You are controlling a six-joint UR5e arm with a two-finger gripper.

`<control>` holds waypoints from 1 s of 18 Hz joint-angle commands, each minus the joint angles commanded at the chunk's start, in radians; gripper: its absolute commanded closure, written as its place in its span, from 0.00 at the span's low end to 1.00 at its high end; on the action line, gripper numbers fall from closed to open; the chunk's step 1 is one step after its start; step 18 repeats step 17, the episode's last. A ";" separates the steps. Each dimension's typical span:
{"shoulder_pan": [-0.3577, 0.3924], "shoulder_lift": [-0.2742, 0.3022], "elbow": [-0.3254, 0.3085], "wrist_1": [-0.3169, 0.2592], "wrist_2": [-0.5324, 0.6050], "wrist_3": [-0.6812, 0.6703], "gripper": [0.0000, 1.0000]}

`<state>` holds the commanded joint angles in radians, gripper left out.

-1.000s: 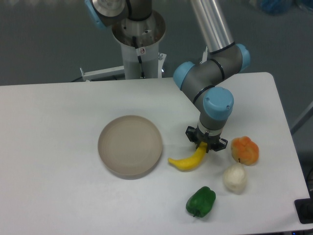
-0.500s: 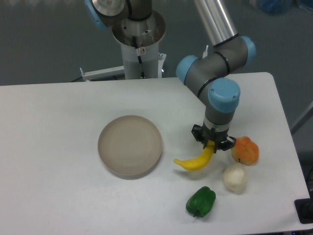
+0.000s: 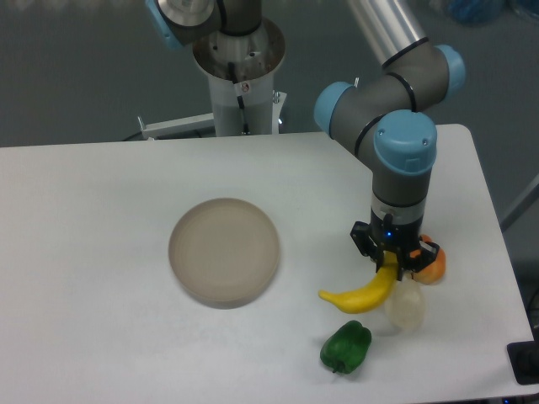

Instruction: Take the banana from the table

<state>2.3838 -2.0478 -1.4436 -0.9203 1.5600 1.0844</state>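
My tool (image 3: 390, 267) is closed on the banana (image 3: 362, 293), pinching it at its upper right end, so the fruit hangs out from the grip rather than sitting centred in it. From the tool the banana runs toward about eight o'clock: its long axis slopes down and to the left, the free tapered tip pointing toward the gap between the round plate (image 3: 224, 251) and the green pepper (image 3: 346, 346). That free tip is well clear of the tabletop (image 3: 101, 320).

What matters for my next move is that I hold one end only. All the length lies to one side of my grip, at eight o'clock, so I judge the banana may pivot or droop about the pinch point as I go straight up. The lift should be vertical and steady, not a swing.

The neighbours crowd close. The white lumpy piece (image 3: 406, 308) sits just below my tool at about five o'clock, partly behind the banana's held end, and the orange fruit (image 3: 431, 263) is just beside my tool at three o'clock, largely hidden by it. The pepper lies below the banana at six o'clock, apart from it.
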 joint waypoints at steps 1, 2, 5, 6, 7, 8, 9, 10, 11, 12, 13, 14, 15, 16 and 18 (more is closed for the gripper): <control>0.000 -0.002 0.012 -0.009 0.000 0.003 0.79; 0.000 -0.006 0.028 -0.015 0.000 0.005 0.79; -0.002 -0.026 0.074 -0.032 0.002 0.005 0.79; -0.002 -0.029 0.083 -0.044 0.002 0.005 0.79; 0.000 -0.028 0.086 -0.054 0.002 0.006 0.79; 0.000 -0.026 0.086 -0.057 0.002 0.011 0.79; 0.000 -0.025 0.086 -0.057 0.002 0.017 0.79; 0.002 -0.025 0.086 -0.058 0.006 0.022 0.79; 0.002 -0.023 0.083 -0.058 0.017 0.026 0.79; 0.002 -0.022 0.085 -0.058 0.026 0.034 0.79; 0.003 -0.020 0.086 -0.061 0.031 0.048 0.79; 0.003 -0.018 0.086 -0.066 0.031 0.061 0.79; 0.005 -0.015 0.085 -0.066 0.031 0.066 0.79; 0.005 -0.015 0.083 -0.066 0.031 0.068 0.79; 0.005 -0.015 0.078 -0.065 0.031 0.068 0.79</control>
